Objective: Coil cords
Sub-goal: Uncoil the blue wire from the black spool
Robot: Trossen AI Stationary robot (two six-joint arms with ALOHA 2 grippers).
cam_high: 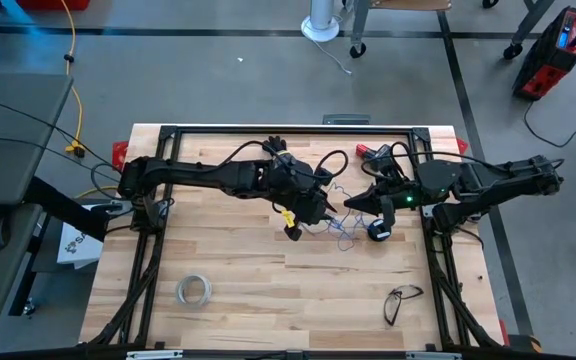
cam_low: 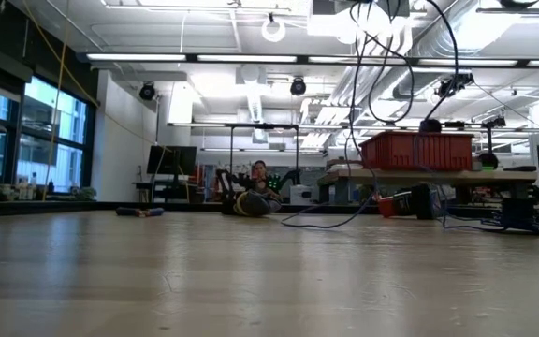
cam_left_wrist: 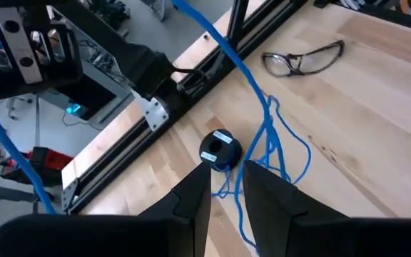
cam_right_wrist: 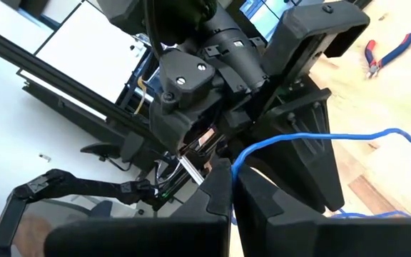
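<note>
The thin blue wire (cam_high: 343,228) lies in a loose tangle on the table's middle right, and one end leads to the small dark spool (cam_high: 378,230), which lies flat on the wood and also shows in the left wrist view (cam_left_wrist: 220,148). My right gripper (cam_right_wrist: 232,187) is shut on the wire just behind the tangle, above the table (cam_high: 353,205). My left gripper (cam_left_wrist: 227,189) is open right beside it (cam_high: 326,212). It points toward the spool, with slack wire loops (cam_left_wrist: 270,153) under its fingers. I cannot tell whether it touches them. My right gripper pinches a single strand of the wire (cam_right_wrist: 242,163) between its two fingertips. The fingers point toward the table's left. From them the strand arcs up and away, slack, toward the tangle (cam_right_wrist: 398,134), clear of the wood.
A whitish tape ring (cam_high: 195,290) lies near the front left. Safety glasses (cam_high: 401,300) lie near the front right. Red-handled pliers (cam_high: 368,152) lie toward the left. The black frame rail (cam_left_wrist: 155,107) runs along the table's right edge. A thick yellow cable (cam_high: 73,90) hangs off the table at the left.
</note>
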